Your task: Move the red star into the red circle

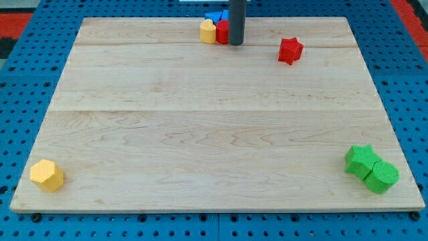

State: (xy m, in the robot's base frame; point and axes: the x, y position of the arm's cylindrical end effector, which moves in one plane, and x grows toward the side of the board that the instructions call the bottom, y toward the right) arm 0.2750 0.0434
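- My tip is at the view's top centre of the board; a plain dark rod, nothing to clasp with, so it holds nothing.
- Tip sits right against the right side of a red block; rod covers part of it, so shape unclear and actual contact can't be confirmed.
- Yellow block touches the red block's left side; rounded top, exact shape hard to tell.
- Two blue blocks sit just behind those two, at the board's top edge; mostly hidden, shape unclear.
- These four make a tight cluster just left of the rod.
- Red star lies to the view's right of the tip, near the top edge, apart from the tip and from the cluster, nothing touching it.
- Wooden board is pale, with plank seams running left to right, on a blue perforated table.
- Yellow hexagon sits alone in the bottom left corner, well apart from everything else.
- Green star is in the bottom right corner.
- Green block, roundish, touches the green star's lower right side, close to the board's edge.
- The board's middle carries no blocks.
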